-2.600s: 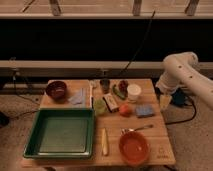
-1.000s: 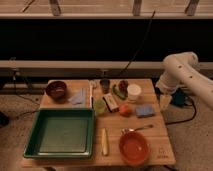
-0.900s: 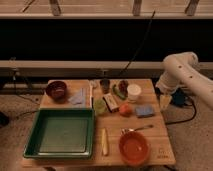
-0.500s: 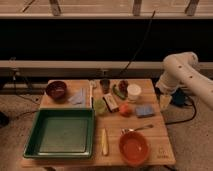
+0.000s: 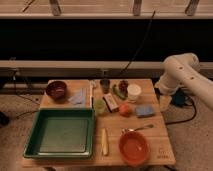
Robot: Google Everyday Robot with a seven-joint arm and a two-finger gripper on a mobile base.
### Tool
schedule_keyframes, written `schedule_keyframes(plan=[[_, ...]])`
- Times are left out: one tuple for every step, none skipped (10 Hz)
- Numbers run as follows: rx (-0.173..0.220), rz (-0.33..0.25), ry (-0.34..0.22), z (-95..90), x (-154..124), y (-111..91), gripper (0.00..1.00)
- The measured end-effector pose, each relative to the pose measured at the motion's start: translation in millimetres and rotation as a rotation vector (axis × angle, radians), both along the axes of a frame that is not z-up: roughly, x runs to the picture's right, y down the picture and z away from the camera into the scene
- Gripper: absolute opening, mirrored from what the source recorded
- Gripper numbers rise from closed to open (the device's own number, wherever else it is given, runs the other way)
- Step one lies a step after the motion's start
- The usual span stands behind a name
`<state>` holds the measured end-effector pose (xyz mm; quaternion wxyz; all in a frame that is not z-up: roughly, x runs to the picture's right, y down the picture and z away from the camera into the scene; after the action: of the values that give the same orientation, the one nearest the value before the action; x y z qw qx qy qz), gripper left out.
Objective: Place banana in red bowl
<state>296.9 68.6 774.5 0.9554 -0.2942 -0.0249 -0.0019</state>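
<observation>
- The gripper (image 5: 164, 102) hangs off the table's right edge, well above the top, at the end of the white arm (image 5: 181, 75). Its jaws stand apart, with nothing between them as far as can be told.
- Nothing has changed over the last moments: the arm has kept the same pose, the gripper has stayed wide, and no item has shifted. I take this as a pause before the reach; the task has not begun in earnest.
- Nearest the gripper on the table (image 5: 165, 135) are a blue sponge (image 5: 145, 110), a white cup (image 5: 134, 92) and an orange fruit (image 5: 125, 108).
- Closer to the front, a spoon (image 5: 137, 129) lies just behind the red bowl (image 5: 134, 149), which sits empty at the front right.
- The banana (image 5: 104, 142) lies flat, end-on to the front edge, in the strip between the bowl and the green tray (image 5: 61, 133). It is just beside the tray wall and near the bowl but apart from it.
- Far left at the back is a maroon bowl (image 5: 56, 90), well away and no part of this job.
- Judgement: the gripper must cross over the sponge and spoon to the front, come down across the banana's narrow width, then carry it a short way right. The tray wall close by leaves little room for one finger, and the spoon could be knocked on the way.
</observation>
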Motion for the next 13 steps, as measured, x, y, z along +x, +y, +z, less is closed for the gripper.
schedule_keyframes(plan=[[0.004,-0.031,-0.044,-1.8,-15,7,0.80],[0.010,-0.064,-0.093,-3.2,-34,14,0.80],[0.013,-0.098,-0.140,-3.3,-54,21,0.80],[0.020,-0.156,-0.216,-3.4,-86,30,0.80],[0.023,-0.215,-0.282,-2.1,-111,41,0.80],[0.024,-0.269,-0.337,-0.8,-129,49,0.80],[0.026,-0.364,-0.427,1.1,-153,60,0.80],[0.027,-0.453,-0.503,2.7,-169,70,0.80],[0.028,-0.529,-0.558,4.7,-181,79,0.80],[0.024,-0.621,-0.606,11.1,-192,92,0.80],[0.015,-0.681,-0.635,17.5,-205,105,0.80],[0.006,-0.708,-0.645,22.2,-212,115,0.80],[-0.006,-0.738,-0.656,26.1,-220,127,0.80]])
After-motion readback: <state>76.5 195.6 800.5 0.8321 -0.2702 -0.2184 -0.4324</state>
